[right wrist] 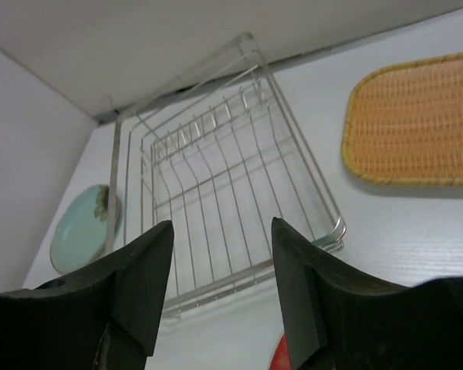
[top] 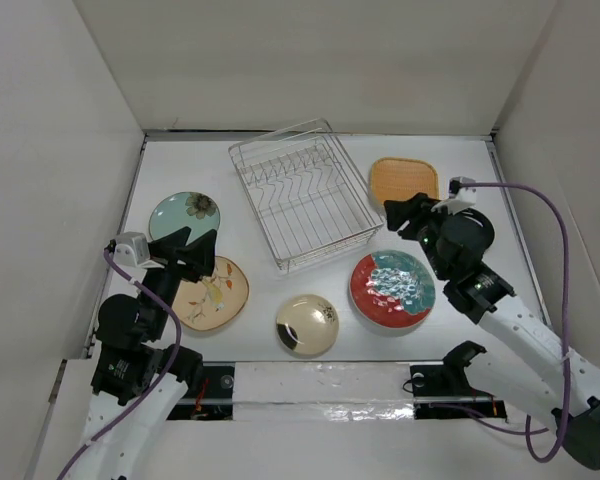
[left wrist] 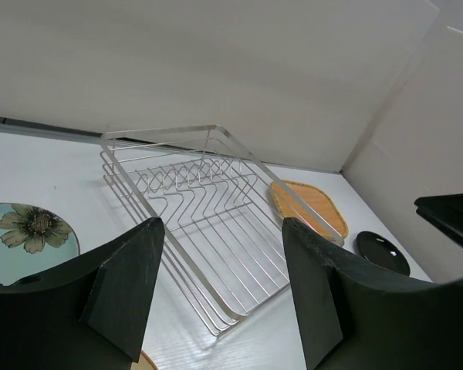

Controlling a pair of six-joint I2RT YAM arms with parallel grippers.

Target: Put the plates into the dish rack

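The silver wire dish rack (top: pixel 300 195) stands empty at the table's middle back; it also shows in the left wrist view (left wrist: pixel 208 200) and the right wrist view (right wrist: pixel 216 169). The orange plate (top: pixel 404 182) lies right of it. The pale teal flowered plate (top: pixel 183 217) and the beige floral plate (top: pixel 212 292) lie at the left. The cream plate (top: pixel 307 325) and the red patterned plate (top: pixel 392 288) lie in front. The small black plate (left wrist: pixel 382 252) shows only in the left wrist view. My left gripper (top: pixel 195 252) (left wrist: pixel 224 227) is open and empty above the beige plate. My right gripper (top: pixel 405 215) (right wrist: pixel 221 223) is open and empty between the orange and red plates.
White walls close in the table on the left, back and right. A pale, shiny strip runs along the near edge between the arm bases (top: pixel 330 385).
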